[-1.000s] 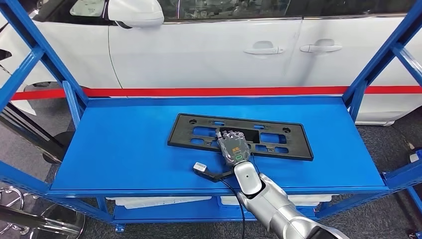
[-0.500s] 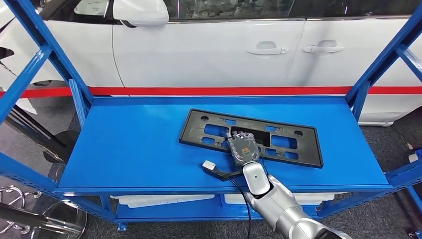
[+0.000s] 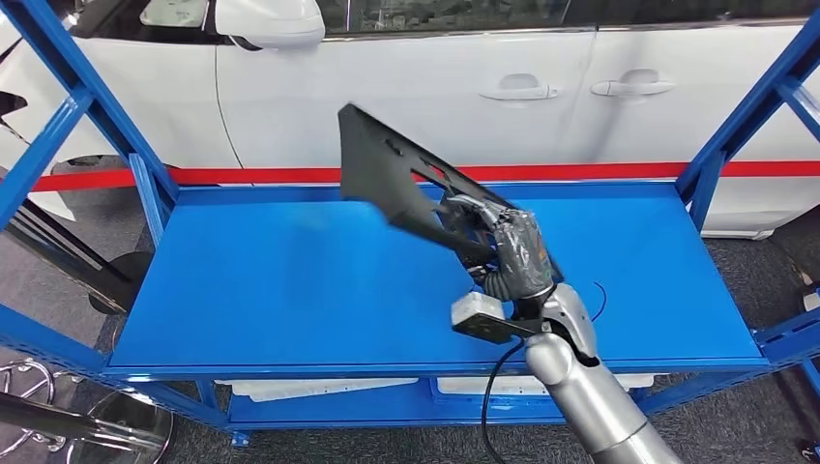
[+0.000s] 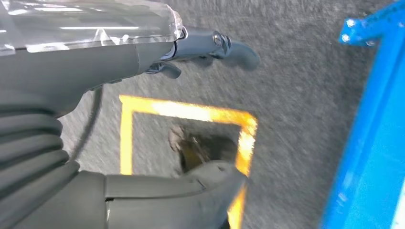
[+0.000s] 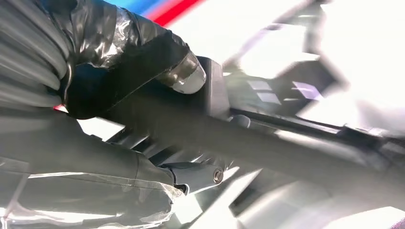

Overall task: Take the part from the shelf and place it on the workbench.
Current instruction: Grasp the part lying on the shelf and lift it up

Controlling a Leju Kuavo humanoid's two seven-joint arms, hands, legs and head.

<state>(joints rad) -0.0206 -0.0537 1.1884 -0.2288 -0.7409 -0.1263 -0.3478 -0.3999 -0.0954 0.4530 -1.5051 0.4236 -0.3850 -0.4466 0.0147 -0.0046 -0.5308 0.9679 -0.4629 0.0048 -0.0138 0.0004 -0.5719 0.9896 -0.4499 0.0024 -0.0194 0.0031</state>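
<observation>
Behind the blue shelf a white car stands, while above that shelf the right hand grips the black part, tilted clear for carrying

The right arm rises silver from the lower edge of the head view and leans forward and left, its wrist bent over at the top; the right hand, wrapped in clear film, is clamped on the black part, which it holds tilted up in the air; in the right wrist view its thick thumb presses one face of the part and darker fingers curl under the other; the left hand hangs with thumb and fingers apart, holding nothing.
</observation>
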